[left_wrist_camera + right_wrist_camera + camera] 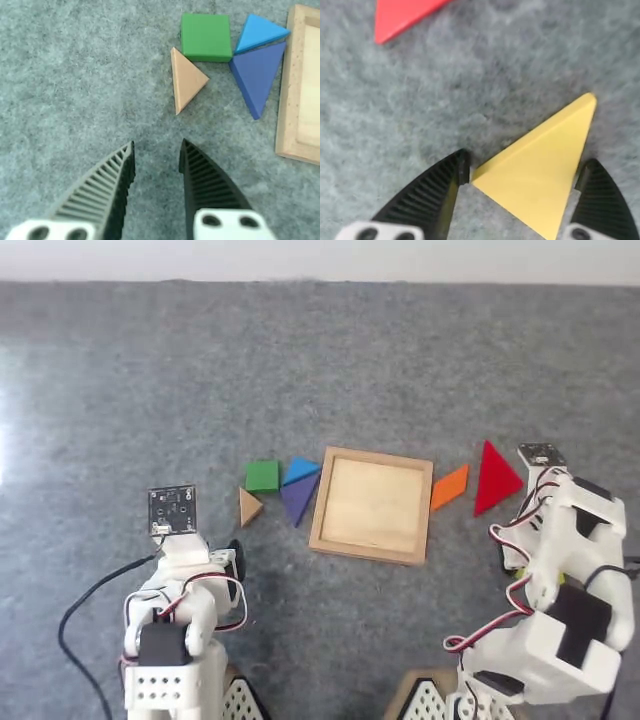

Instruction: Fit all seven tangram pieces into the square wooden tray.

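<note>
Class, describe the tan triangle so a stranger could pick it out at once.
Start at the tray mid-table; four pieces cluster on its left-arm side. The tan triangle lies farthest from the tray, beside the green square. It alone is bare wood colour; its neighbours are green and blue.

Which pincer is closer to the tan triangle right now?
Left. The left pincer sits open just short of the tan triangle; the right pincer is across the wooden tray, straddling a yellow triangle.

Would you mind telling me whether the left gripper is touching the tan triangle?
Apart. The left wrist view shows a strip of bare grey felt between the open left gripper and the nearest corner of the tan triangle.
</note>
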Motion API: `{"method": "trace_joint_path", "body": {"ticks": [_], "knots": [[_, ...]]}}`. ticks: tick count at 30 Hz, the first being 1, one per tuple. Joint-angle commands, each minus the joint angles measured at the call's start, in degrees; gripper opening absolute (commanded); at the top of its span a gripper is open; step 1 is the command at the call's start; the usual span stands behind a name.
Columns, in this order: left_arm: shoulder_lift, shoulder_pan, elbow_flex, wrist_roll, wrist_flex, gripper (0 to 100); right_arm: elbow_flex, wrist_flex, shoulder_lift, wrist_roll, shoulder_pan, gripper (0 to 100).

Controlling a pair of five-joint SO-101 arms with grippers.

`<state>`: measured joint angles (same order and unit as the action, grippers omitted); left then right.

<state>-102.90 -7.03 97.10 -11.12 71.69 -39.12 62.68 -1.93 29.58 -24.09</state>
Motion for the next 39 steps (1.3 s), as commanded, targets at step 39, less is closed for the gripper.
{"method": "trace_joint_path", "body": {"ticks": [39], "knots": [[-0.79,-0.44,-0.66,-0.62,0.26,14,5.8,13.23,10.42,-10.2,4.88,16.9]]}}
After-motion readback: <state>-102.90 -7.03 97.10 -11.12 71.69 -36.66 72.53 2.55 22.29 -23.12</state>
